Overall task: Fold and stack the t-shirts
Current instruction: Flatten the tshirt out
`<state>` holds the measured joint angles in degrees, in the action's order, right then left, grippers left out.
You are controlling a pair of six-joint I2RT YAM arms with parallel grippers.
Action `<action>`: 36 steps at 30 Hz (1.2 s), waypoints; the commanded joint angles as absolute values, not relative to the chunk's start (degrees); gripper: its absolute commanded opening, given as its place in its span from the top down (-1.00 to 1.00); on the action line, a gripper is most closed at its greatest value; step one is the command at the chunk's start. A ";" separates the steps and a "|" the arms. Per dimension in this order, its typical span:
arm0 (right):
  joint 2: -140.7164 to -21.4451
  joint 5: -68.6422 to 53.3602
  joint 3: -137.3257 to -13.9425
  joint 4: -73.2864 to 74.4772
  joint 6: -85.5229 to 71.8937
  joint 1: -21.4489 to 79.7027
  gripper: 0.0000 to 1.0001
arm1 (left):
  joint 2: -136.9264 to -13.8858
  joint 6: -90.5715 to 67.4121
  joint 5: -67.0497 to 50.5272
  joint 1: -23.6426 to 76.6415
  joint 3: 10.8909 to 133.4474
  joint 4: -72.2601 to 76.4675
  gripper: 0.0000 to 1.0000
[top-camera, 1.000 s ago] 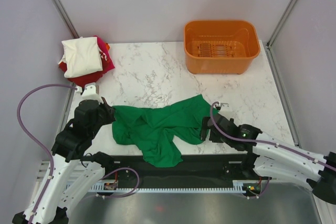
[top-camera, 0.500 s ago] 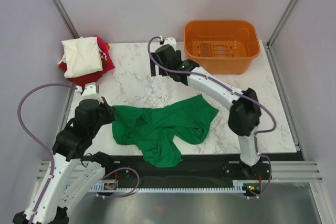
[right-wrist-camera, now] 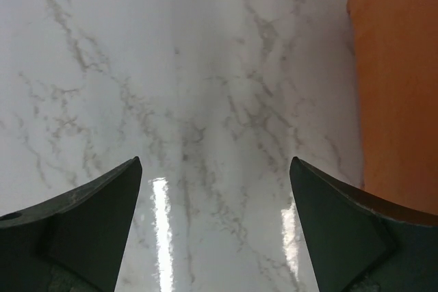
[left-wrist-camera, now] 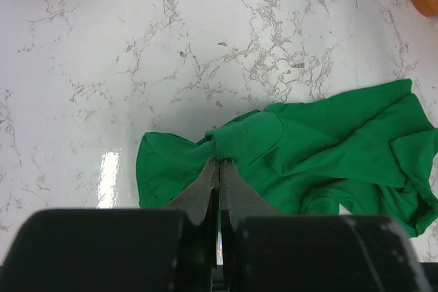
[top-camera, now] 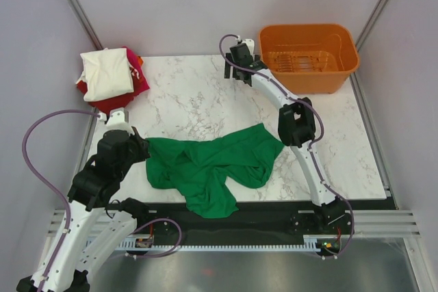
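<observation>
The bright green t-shirt [top-camera: 212, 165] lies crumpled at the table's front middle. My left gripper [top-camera: 144, 147] is shut on a bunched fold at its left edge. In the left wrist view the closed tips [left-wrist-camera: 220, 161] pinch that fold of the green shirt [left-wrist-camera: 321, 141]. A folded cream-white shirt [top-camera: 106, 73] lies on a red one [top-camera: 102, 100] at the back left, with a bit of orange cloth [top-camera: 137, 59] beside them. My right gripper [top-camera: 236, 72] is stretched to the far back, open and empty over bare marble [right-wrist-camera: 215, 162], far from the shirts.
The orange plastic basket [top-camera: 308, 76] stands at the back right, just right of my right gripper; its wall fills the right edge of the right wrist view [right-wrist-camera: 397, 80]. The grey side walls close in the table on the left and right.
My right arm swung from the green shirt's right edge, at the front, to the far back beside the basket. The basket slid to the right. My left gripper held still.
</observation>
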<state>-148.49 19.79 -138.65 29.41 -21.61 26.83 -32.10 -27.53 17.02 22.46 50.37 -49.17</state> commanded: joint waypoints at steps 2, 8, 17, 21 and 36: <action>-141.16 24.79 -135.10 28.48 -21.53 19.19 -0.96 | -32.61 -26.72 18.46 22.06 50.27 -47.28 0.96; -134.48 23.57 -124.46 28.21 -21.01 10.21 -0.96 | -32.61 -26.63 18.46 22.06 50.19 -47.20 0.95; -123.32 6.44 -112.34 27.16 -12.30 10.63 -0.96 | -31.91 -26.81 18.63 22.06 50.10 -47.20 0.95; -118.14 0.19 -100.39 25.32 -14.41 11.60 -0.90 | -31.99 -26.72 18.54 22.06 50.19 -47.20 0.95; -106.88 4.22 -76.12 21.62 -8.79 20.65 -0.73 | -32.08 -26.54 18.11 22.06 50.19 -47.20 0.96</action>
<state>-110.10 1.65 -77.21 24.08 -10.31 20.73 -32.14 -27.53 17.08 22.46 50.24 -49.17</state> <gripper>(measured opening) 0.877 0.028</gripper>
